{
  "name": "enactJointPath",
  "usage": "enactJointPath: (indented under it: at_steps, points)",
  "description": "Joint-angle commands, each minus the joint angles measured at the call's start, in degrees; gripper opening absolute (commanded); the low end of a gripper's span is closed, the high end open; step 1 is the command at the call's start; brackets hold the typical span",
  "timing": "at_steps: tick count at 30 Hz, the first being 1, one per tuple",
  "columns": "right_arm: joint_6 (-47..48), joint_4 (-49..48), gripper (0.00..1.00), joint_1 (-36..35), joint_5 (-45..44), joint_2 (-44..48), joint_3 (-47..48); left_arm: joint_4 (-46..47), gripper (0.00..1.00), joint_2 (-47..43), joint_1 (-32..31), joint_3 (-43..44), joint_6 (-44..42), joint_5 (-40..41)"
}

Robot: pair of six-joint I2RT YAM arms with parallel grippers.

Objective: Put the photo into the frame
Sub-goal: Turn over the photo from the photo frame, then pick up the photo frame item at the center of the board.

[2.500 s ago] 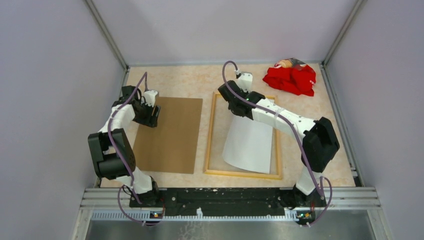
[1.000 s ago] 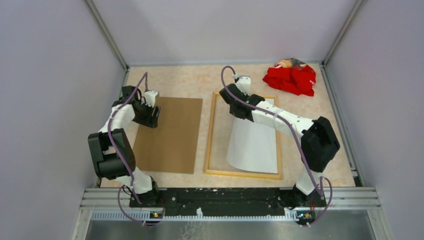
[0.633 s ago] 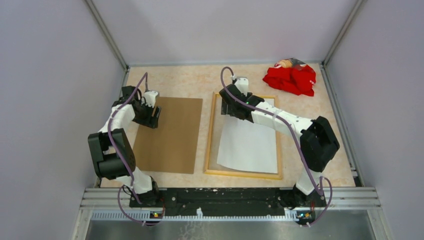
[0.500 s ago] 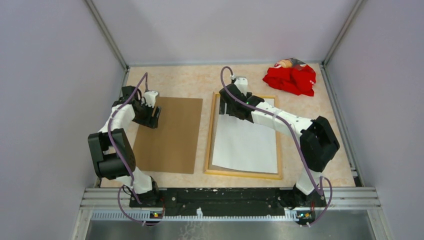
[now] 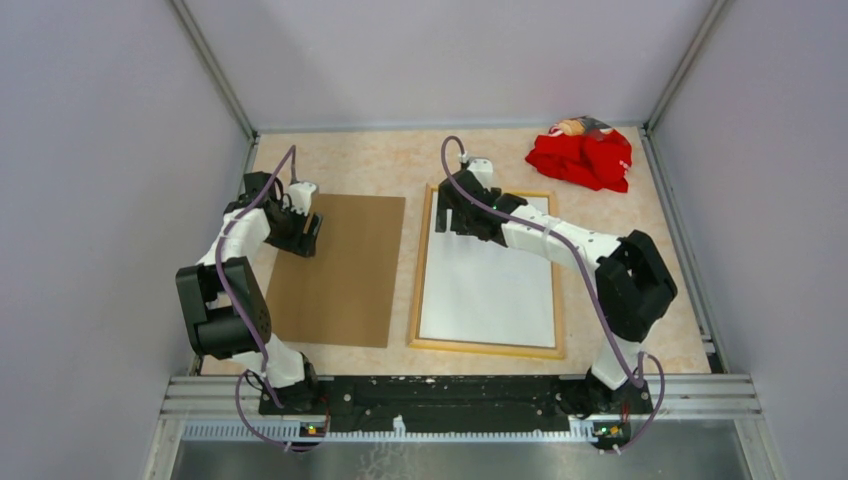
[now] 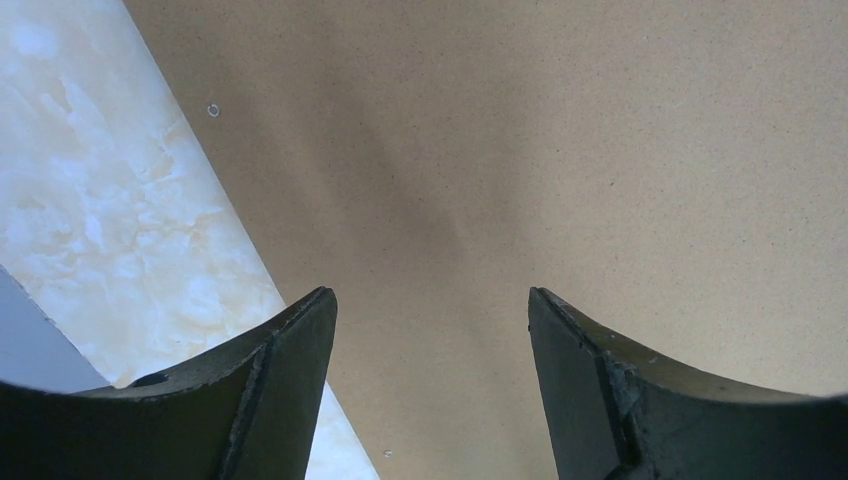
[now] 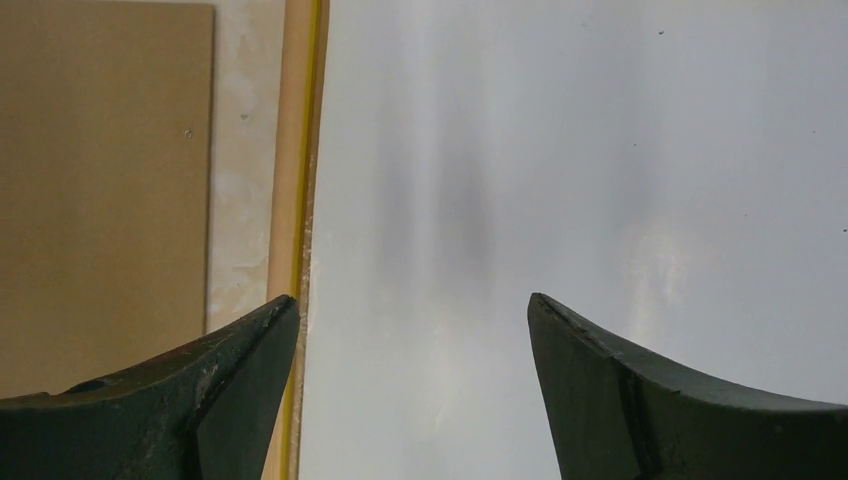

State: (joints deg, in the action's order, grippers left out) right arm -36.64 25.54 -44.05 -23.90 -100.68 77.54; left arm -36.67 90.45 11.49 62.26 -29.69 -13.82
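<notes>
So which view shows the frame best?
Top external: the frame shows almost whole around the photo, the right arm hiding part of its far side. Right wrist catches only a strip of one side; left wrist shows just the board.

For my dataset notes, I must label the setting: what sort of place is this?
Probably a robot test cell: plain grey walls enclose a marble-patterned table, the left arm and right arm are bolted at its near edge, and props like the frame lie there.

photo (image 5: 487, 285) flat inside frame (image 5: 421, 270), backing board (image 5: 340, 270) left of it, crumpled cloth (image 5: 585, 160) far right
</notes>
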Motion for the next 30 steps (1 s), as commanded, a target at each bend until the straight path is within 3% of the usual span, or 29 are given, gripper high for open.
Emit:
enactJointPath:
  at_steps: [1, 6, 13, 22, 30]
  points:
    - [-0.89, -2.41, 0.84, 0.43, 1.57, 0.83, 0.22, -0.45, 0.78, -1.71, -0.05, 2.58, -0.77, 1.34]
    - [-3.16, -5.70, 0.84, -2.03, 4.76, 0.66, 1.77, -0.76, 0.77, -1.20, 0.78, 4.83, -1.06, 2.73]
    - [-5.80, -6.56, 0.85, -9.02, 7.58, -9.26, 10.68, 1.96, 0.70, 0.74, 4.05, 8.47, -3.47, 11.33]
    - [-13.10, -5.73, 0.85, -11.07, 11.91, -20.30, 18.51, 17.07, 0.55, 4.03, 8.52, -0.13, -8.70, 26.68]
    - [-16.12, -6.42, 0.85, -11.23, 13.30, -23.46, 19.12, 20.20, 0.52, 8.45, 8.56, -4.48, -6.19, 24.83]
